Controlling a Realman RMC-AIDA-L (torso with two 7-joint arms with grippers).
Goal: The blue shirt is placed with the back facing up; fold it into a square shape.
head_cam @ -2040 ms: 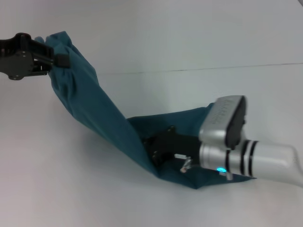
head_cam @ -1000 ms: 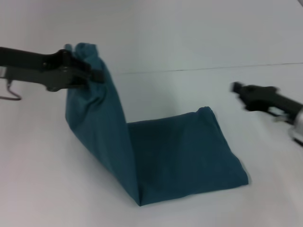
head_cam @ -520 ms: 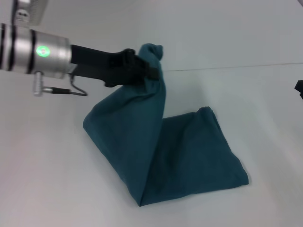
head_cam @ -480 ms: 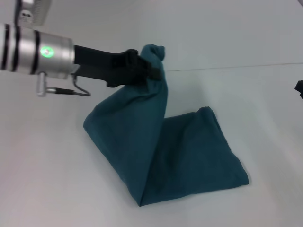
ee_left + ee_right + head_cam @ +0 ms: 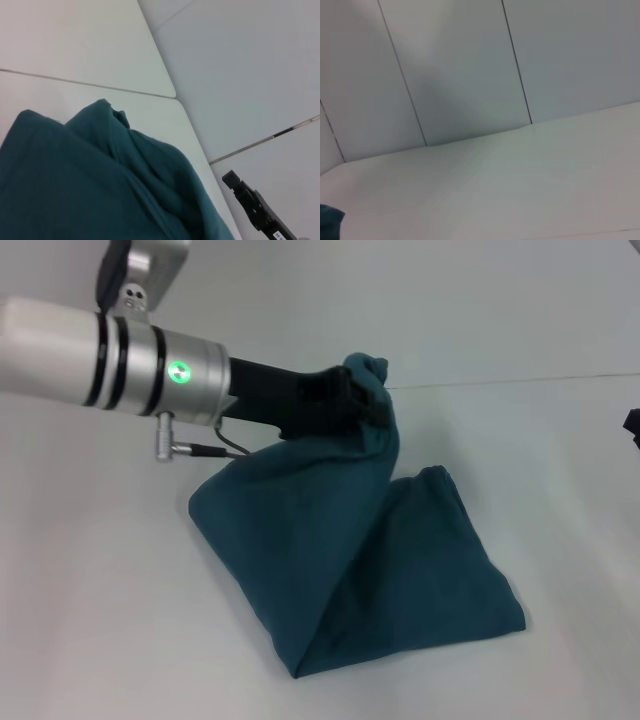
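Near edge: blue shirt [image 5: 400, 580] lies part-folded on desk [image 5: 120, 640], flat half toward robot's right, long axis running near-left to far-right. Left gripper [image 5: 372, 405] holds the far bunched end lifted over the flat half, jaws clenched on a wad of fabric; the fold prob. lands down and to the right. Right gripper [image 5: 632, 427] barely shows at far right edge, well apart from shirt; jaws' state can't be told.

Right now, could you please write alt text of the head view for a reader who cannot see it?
The left gripper holds a bunched end of the blue shirt lifted above the white table, its lower part lying folded flat. The right gripper barely shows at the right edge.
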